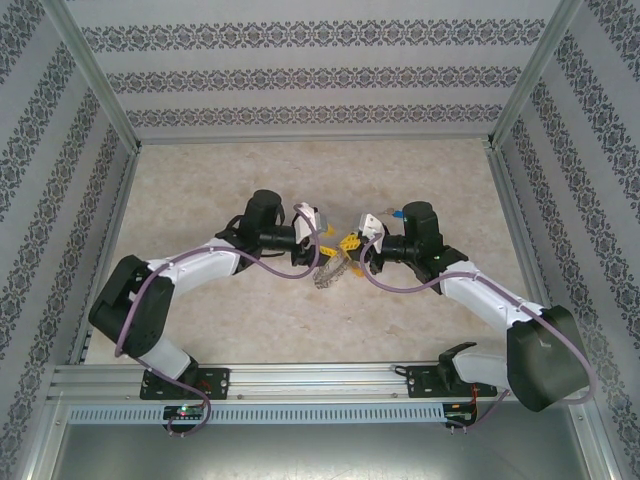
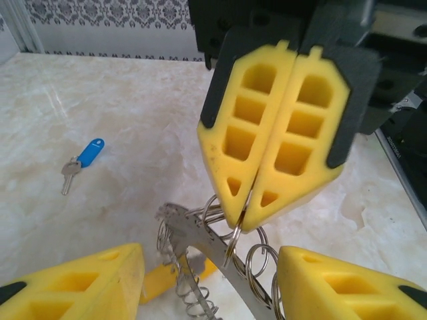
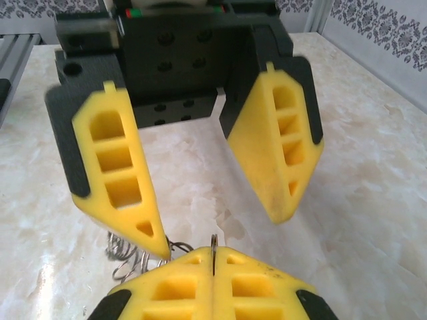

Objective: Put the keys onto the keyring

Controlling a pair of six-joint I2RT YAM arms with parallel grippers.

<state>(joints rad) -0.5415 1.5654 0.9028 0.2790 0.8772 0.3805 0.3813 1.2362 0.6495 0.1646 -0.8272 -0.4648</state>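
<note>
Nearest the arm bases, the grey metal keyring fringed with small wire loops (image 1: 328,276) hangs well above the pale marble-patterned counter (image 2: 120,100), midway between the two arms. Both wrists bend in over it.

The right jaws are fully shut, their yellow foam pads (image 2: 267,147) pressed flat together and pinching one wire loop at the very tips. That looks like a deliberate anchor, holding the ring steady so the other arm can work on it.

The left jaws stand roughly half open. The ring's flat metal strip (image 2: 207,248) and loops lie between their pads (image 2: 80,287), and nothing is gripped. From the right wrist one pad tip (image 3: 155,243) sits just beside a cluster of loops (image 3: 125,257), but contact is too close to call.

Under the ring, by the left pad, lies a yellow plastic piece (image 2: 167,280), probably the head of the yellow key. Its blade is hidden, so I cannot judge whether it is threaded on a loop.

Farther off, well apart from the ring, the small blue-headed metal key (image 2: 85,157) lies flat on the counter, untouched. From overhead this blue key (image 1: 398,213) is a speck beside the right wrist, and the ring is a blur half covered by the jaws.
</note>
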